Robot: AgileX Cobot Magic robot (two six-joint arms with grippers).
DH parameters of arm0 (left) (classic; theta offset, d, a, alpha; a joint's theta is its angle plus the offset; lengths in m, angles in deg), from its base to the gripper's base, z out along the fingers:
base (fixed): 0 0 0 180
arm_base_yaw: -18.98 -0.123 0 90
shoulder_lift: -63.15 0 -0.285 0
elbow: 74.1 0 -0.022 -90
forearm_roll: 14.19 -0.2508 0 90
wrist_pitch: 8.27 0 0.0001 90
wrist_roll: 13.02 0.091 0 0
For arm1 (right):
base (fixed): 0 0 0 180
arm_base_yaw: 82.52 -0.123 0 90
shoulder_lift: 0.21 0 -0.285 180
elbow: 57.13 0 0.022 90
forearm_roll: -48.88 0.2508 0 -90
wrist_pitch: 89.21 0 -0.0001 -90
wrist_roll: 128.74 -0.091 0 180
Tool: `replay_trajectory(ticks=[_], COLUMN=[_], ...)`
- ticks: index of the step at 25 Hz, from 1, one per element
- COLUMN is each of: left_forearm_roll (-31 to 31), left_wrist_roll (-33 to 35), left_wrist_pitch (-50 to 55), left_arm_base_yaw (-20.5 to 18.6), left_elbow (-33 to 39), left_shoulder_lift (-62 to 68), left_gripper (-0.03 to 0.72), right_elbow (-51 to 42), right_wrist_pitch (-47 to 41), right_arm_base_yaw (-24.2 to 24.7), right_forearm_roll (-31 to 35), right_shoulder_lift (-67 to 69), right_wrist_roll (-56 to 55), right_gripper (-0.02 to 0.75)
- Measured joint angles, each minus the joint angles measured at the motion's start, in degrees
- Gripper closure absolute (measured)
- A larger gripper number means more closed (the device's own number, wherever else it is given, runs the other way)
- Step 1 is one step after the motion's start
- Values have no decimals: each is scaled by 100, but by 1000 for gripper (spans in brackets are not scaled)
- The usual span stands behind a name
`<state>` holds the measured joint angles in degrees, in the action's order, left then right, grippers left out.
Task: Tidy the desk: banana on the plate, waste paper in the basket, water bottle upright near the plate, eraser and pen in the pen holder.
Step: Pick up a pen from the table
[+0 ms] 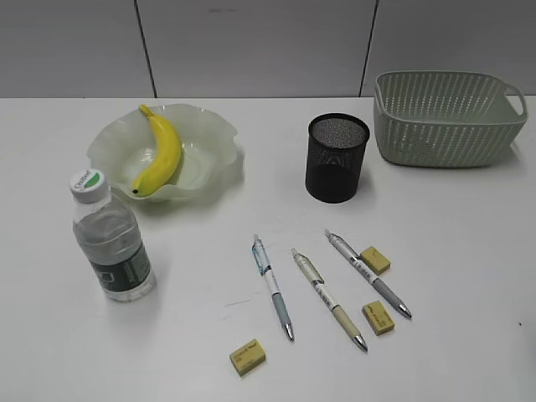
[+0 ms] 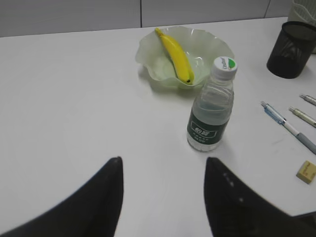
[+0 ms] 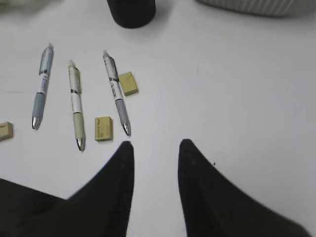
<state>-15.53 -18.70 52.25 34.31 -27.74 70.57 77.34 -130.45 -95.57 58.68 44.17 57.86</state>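
Three pens lie side by side on the desk [image 1: 469, 251] in the exterior view: a blue pen [image 1: 273, 287], a beige pen [image 1: 328, 298] and a grey pen [image 1: 368, 274], with three yellow erasers among them, one near the front edge [image 1: 248, 356], one beside the grey pen's upper half [image 1: 375, 260] and one between the beige and grey tips [image 1: 378, 317]. Behind them stands the pen holder [image 1: 337, 157], the basket [image 1: 448, 117] to its right. The banana [image 1: 161, 152] rests in the plate [image 1: 213, 134], and the water bottle [image 1: 111, 239] stands upright just in front of it. From the left wrist, the left gripper [image 2: 163, 197] hangs over bare desk with jaws apart and nothing between them, bottle and plate beyond. From the right wrist, the right gripper [image 3: 155, 185] likewise stands parted and empty, just short of the pens and erasers.
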Motion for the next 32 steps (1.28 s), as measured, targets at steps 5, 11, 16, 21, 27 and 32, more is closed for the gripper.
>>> replay_trajectory(ticks=[5,11,16,21,27,32], left_forearm_roll=[-6,-12,-12,-12,-12,-12], left_wrist_roll=[0,0,0,0,0,0], left_wrist_pitch=[-5,-5,-5,-5,-5,-5], left_arm_base_yaw=[-85,-109,-109,-109,-109,-109], left_elbow=[0,0,0,0,0,0], left_shoulder_lift=[0,0,0,0,0,0], left_gripper=[299,304,306,306,307,324], right_elbow=[723,2626,3931,4526,4661,4661], right_wrist_pitch=[956,987,401,79,85,85], right_arm_base_yaw=[-341,-1181,-1472,-1472,-1472,-1472], right_forearm_roll=[290,285,285,-14,-156,-129], right_shoulder_lift=[2788,5805,7505,8432,8688,8688], right_wrist_roll=[666,747,747,534,467,456], right_gripper=[480,332,313,321,445,581])
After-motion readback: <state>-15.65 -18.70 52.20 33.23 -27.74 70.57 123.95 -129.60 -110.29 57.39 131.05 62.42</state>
